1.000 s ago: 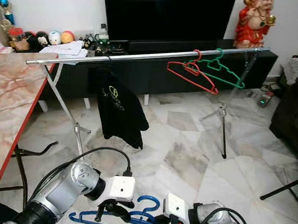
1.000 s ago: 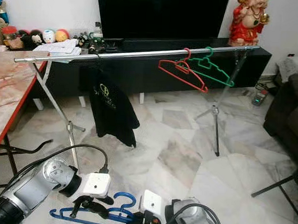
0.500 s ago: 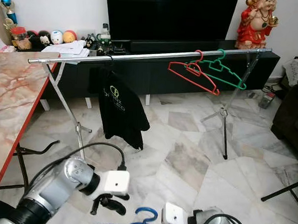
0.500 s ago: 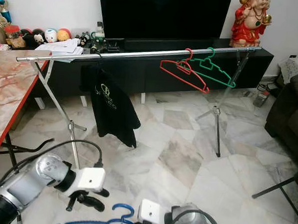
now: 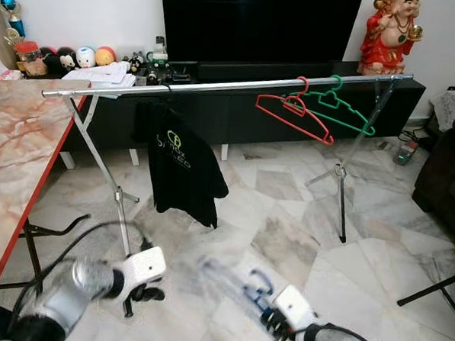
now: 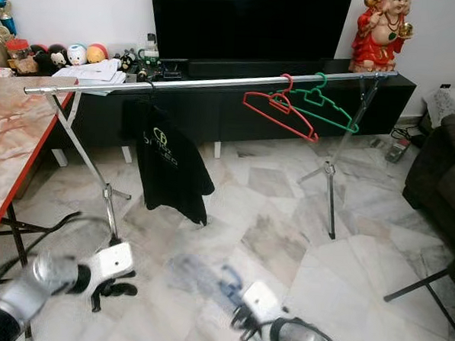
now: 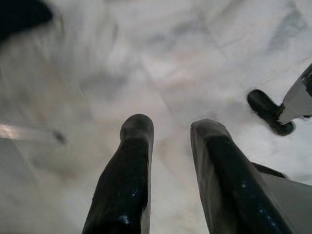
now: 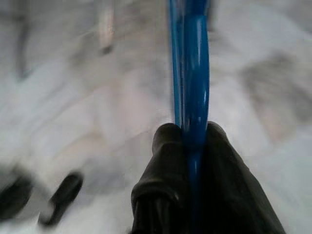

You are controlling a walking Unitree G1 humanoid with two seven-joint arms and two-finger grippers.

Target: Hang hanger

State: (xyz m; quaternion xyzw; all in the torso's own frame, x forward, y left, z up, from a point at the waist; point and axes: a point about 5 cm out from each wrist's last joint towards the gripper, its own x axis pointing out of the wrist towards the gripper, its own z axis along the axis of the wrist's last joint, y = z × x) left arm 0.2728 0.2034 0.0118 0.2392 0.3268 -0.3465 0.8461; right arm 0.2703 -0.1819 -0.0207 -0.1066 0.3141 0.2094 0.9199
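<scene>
A blue hanger (image 5: 253, 286), smeared by motion, hangs low over the marble floor with my right gripper (image 5: 271, 319) shut on it. In the right wrist view the blue wire (image 8: 189, 73) runs straight out from between the pinched fingertips (image 8: 168, 146). My left gripper (image 5: 142, 294) is low on the left, apart from the hanger; its two black fingers (image 7: 132, 161) stand open over bare floor. Farther ahead a silver rail (image 5: 217, 86) spans the room on stands. It carries a black shirt (image 5: 182, 164), a red hanger (image 5: 291, 113) and a green hanger (image 5: 345, 112).
A marble-topped table with a red edge (image 5: 15, 152) stands at the left. A dark sofa (image 5: 448, 174) is at the right. The rail's tripod stand (image 5: 341, 192) and the left stand's leg (image 5: 105, 172) rise from the floor. A black TV cabinet (image 5: 238, 114) lies behind the rail.
The left gripper has come off the blue hanger and swung away to the left. The right gripper has carried the hanger to the right, now blurred.
</scene>
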